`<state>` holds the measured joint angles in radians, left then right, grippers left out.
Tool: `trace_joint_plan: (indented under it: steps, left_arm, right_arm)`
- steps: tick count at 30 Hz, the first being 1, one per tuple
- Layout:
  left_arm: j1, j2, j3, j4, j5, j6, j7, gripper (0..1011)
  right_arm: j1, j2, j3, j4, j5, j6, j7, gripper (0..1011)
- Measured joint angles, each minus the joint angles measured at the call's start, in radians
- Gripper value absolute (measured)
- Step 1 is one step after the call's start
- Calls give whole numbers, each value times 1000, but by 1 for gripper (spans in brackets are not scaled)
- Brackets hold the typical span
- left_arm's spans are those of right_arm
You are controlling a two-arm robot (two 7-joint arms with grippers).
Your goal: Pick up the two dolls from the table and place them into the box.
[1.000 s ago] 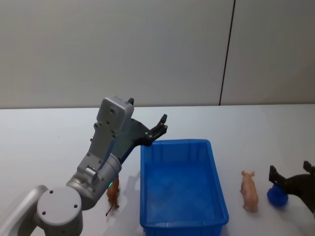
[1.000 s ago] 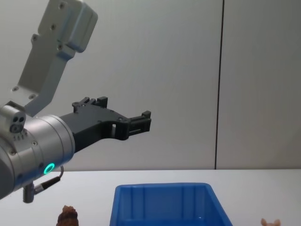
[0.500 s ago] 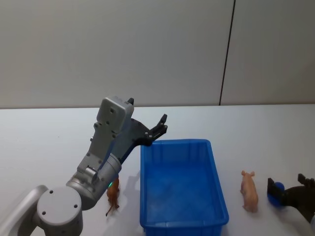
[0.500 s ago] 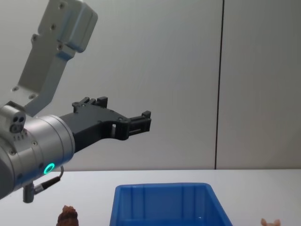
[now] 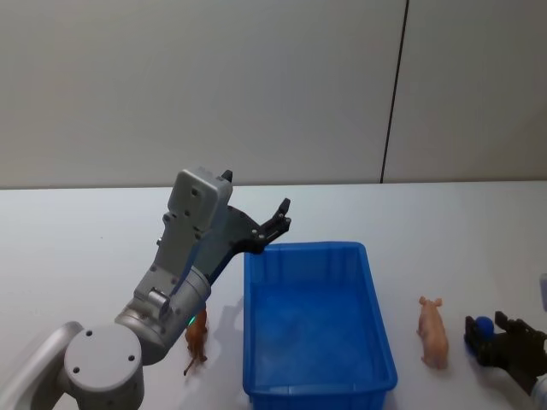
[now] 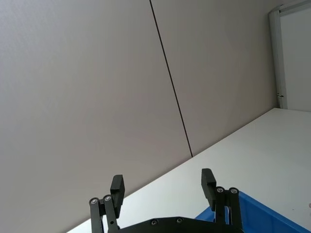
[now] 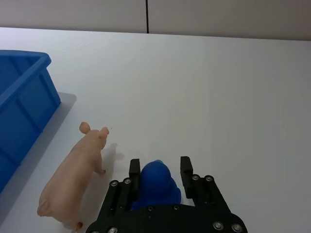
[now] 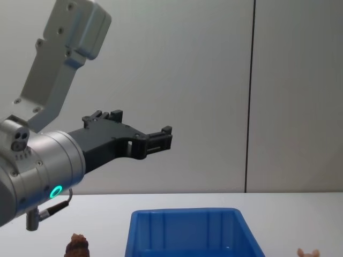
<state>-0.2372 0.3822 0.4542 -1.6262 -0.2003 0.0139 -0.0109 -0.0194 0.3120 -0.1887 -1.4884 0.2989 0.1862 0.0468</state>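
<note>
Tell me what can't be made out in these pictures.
Brown doll: head view, top hidden behind the arm of the raised left gripper; chest view, cut by the bottom edge.
Pink doll: chest view, bottom edge cuts off all below ears.
Blue object: right wrist view, base hidden by the right gripper around it.

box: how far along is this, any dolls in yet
Nothing done yet: the box holds no doll. In hand: nothing yet; the right tool is still closing around a small blue object; the left tool hangs open above the box's far left corner. Left: the pink doll and the brown doll, both on the table beside the box.
</note>
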Motion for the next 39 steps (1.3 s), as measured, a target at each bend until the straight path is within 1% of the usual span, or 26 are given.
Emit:
trace_joint_plan:
  steps: [2, 4, 5, 8, 10, 17, 30, 36, 39]
  left_arm:
    - [0, 0, 0, 0, 0, 0, 0, 1001]
    - [0, 0, 0, 0, 0, 0, 0, 1001]
    - [0, 0, 0, 0, 0, 0, 0, 1001]
    - [0, 0, 0, 0, 0, 0, 0, 1001]
    - [0, 0, 0, 0, 0, 0, 0, 1001]
    - [0, 0, 0, 0, 0, 0, 0, 1001]
    - [0, 0, 0, 0, 0, 0, 0, 1001]
    - [0, 0, 0, 0, 0, 0, 0, 1001]
    - [0, 0, 0, 0, 0, 0, 0, 1001]
  right_arm:
    - [1, -1, -1, 6, -2, -3, 4, 480]
    - [2, -2, -1, 11, -4, -7, 7, 397]
    - [2, -3, -1, 12, -4, -8, 8, 384]
    - [2, -4, -2, 16, -6, -11, 11, 296]
    - [2, -4, -2, 16, -8, -14, 12, 274]
    - [-2, -5, -3, 6, -23, -29, 16, 232]
    - [-12, 0, -5, -83, -66, -88, 34, 169]
    - [-7, -2, -11, -128, -82, -126, 76, 138]
    - [-2, -5, -14, -138, -86, -136, 96, 127]
